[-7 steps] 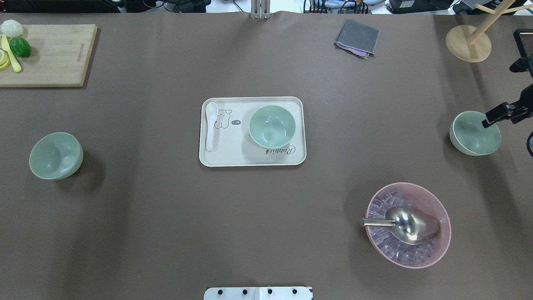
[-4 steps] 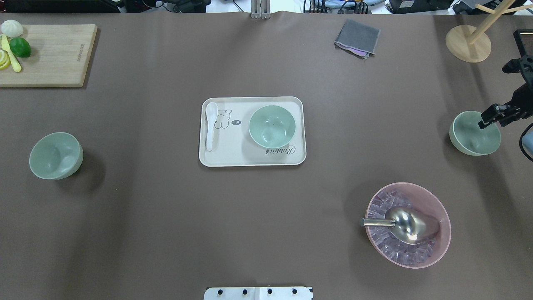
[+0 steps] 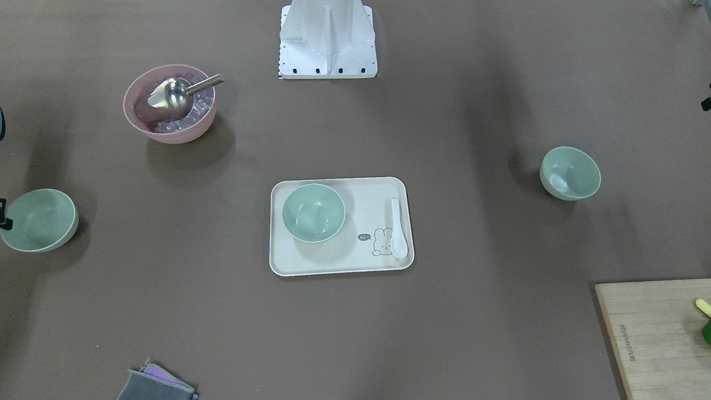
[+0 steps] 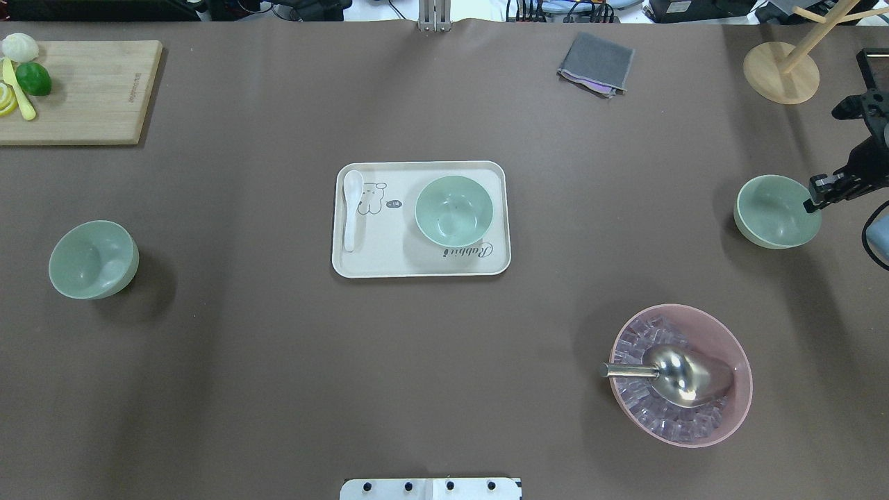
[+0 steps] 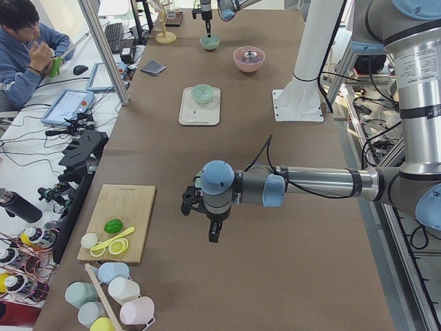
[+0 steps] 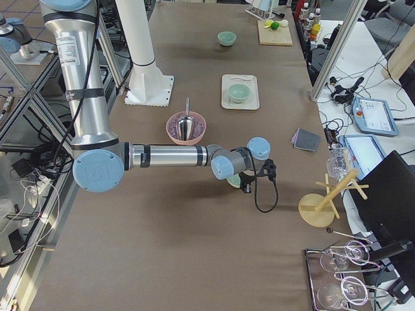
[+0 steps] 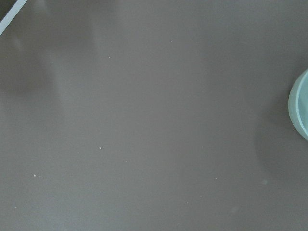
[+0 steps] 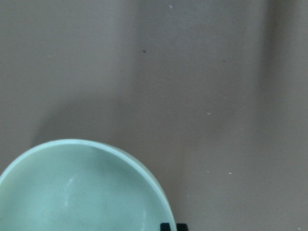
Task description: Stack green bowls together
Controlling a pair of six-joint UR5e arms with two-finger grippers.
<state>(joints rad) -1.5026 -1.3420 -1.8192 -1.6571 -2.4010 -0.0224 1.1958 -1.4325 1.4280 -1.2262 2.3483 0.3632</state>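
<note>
While overhead can't, side shows L end effector.

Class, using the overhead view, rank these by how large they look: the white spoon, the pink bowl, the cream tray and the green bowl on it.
1. cream tray
2. pink bowl
3. green bowl on the tray
4. white spoon: roughly as long as that bowl is wide, but far slimmer

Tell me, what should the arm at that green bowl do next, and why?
Probably carry it toward the tray: the right gripper seems to pinch the rim of the right-hand green bowl, and another green bowl sits open on the tray, ready to receive it.
</note>
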